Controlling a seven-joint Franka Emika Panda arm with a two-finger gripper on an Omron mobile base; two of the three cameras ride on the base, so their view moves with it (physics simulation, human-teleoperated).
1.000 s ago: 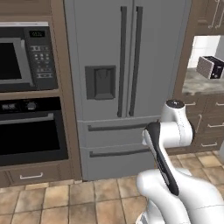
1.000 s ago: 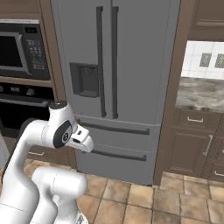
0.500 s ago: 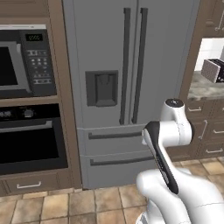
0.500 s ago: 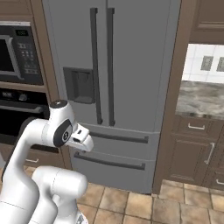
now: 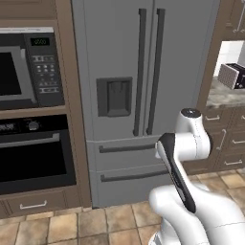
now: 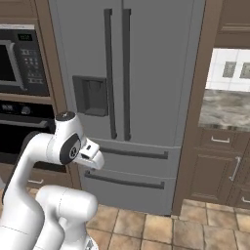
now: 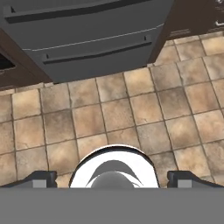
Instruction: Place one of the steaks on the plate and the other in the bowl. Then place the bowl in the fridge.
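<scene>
Base had rolled right up to the fridge (image 5: 143, 95), doors shut, gripper (image 7: 112, 181) spread wide and holding nothing over the floor tiles (image 7: 131, 113), so steaks and bowl weren't sorted yet.

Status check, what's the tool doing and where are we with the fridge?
Tool open, empty, aimed at the floor. Fridge dead ahead, doors and drawers shut. Nothing between base and fridge.

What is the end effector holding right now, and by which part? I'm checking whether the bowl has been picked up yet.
Nothing is held. The end effector stands wide open with only the brown tiled floor between its fingertips, in front of the tall grey double-door fridge.
</scene>
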